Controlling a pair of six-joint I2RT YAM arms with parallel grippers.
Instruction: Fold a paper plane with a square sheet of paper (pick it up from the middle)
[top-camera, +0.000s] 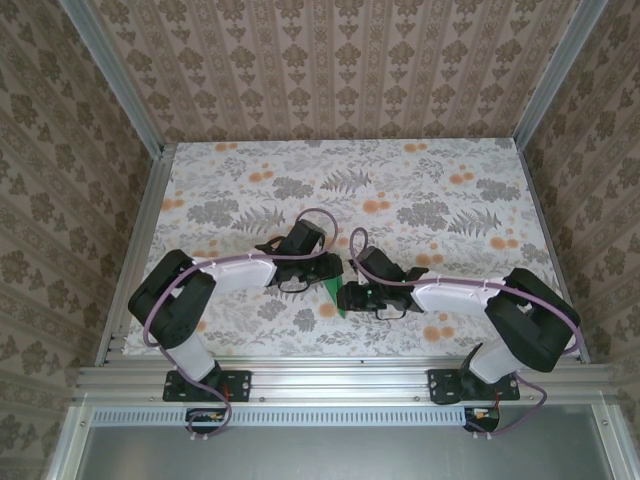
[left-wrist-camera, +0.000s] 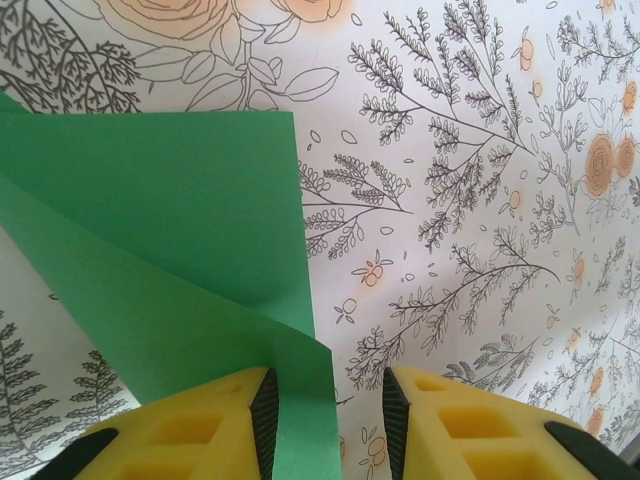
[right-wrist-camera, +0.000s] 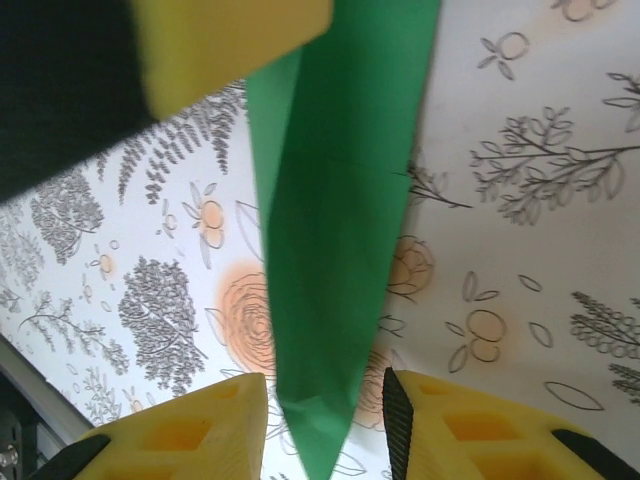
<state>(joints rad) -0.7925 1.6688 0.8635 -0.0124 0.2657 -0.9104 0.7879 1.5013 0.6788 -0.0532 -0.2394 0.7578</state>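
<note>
Green paper (right-wrist-camera: 335, 230) in parted right hand (right-wrist-camera: 325, 392)

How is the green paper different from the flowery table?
The green paper is one plain colour. The table is white, printed with orange flowers and grey ferns. The green paper is folded over itself, with slanted edges and a pointed end, while the table lies flat. The green paper is small and the table is far bigger.

No writing, label, brand or number is legible anywhere (paper (left-wrist-camera: 150, 200) plain green, tablecloth (top-camera: 400, 190) and walls (top-camera: 330, 70) just printed flowers and leaves).
</note>
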